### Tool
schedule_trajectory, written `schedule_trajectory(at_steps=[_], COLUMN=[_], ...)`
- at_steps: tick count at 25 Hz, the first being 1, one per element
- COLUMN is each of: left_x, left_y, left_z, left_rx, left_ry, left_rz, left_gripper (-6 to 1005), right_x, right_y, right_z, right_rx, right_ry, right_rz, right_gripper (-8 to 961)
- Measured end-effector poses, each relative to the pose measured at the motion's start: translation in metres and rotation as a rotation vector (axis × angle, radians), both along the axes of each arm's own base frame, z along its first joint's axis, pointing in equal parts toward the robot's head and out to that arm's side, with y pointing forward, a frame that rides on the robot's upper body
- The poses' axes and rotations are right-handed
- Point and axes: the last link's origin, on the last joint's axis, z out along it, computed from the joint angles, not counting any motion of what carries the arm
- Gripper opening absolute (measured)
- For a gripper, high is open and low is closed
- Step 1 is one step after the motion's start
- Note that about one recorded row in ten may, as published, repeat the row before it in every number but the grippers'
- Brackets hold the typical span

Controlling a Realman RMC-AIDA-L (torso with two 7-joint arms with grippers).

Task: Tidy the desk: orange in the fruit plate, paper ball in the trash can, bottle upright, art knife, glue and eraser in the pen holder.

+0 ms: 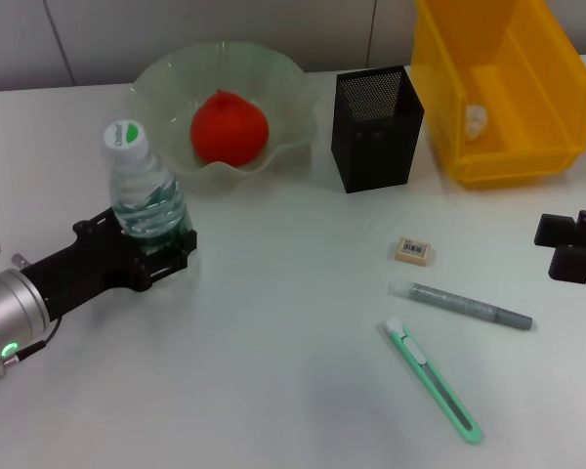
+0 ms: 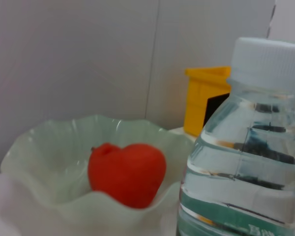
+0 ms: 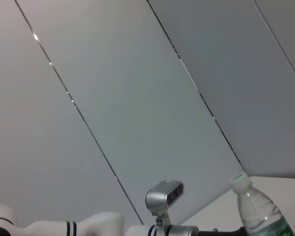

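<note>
Left claw [image 1: 156, 244] clamping low on bottle [image 1: 145, 191], standing upright on counter [image 1: 273, 391] just beside plate [image 1: 166, 83]. Risking topple if releasing while tilted or dragging cap sideways; nudging plate with orange [image 1: 230, 127]. Right claw [image 1: 572, 250] idling at counter edge, jaw state impossible to tell. Eraser [image 1: 414, 250], glue [image 1: 474, 307], knife [image 1: 432, 379] lying loose, well apart from holder [image 1: 376, 128].

You see the clear bottle [image 1: 145, 191] with its white cap standing upright at centre left. Behind it the orange [image 1: 230, 127] sits in the pale fruit plate [image 1: 293, 83]. The black mesh pen holder [image 1: 376, 129] and yellow trash can [image 1: 527, 107] hold the upper right; the paper ball [image 1: 476, 120] lies inside. Lower right lie the eraser [image 1: 414, 250], grey glue [image 1: 472, 306] and green art knife [image 1: 432, 380].
</note>
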Motion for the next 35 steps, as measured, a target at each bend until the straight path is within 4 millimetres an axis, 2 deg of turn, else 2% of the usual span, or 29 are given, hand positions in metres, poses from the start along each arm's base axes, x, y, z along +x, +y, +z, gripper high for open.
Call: schedule_trajectory(at_steps=[11,35], left_x=[0.007,-0.002], left_y=[0.005,-0.002], left_z=[0.000,-0.009], left_rx=[0.004,-0.031], left_ry=[0.009,0.041], left_rz=[-0.027,-0.009], left_gripper=[778,778], right_x=[0.003,0.000], right_y=[-0.001,0.012], right_z=[0.001,-0.007], right_rx=[0.004,-0.013], right_ry=[-0.011,-0.060], right_rz=[-0.006,-0.015], right_gripper=[448,447])
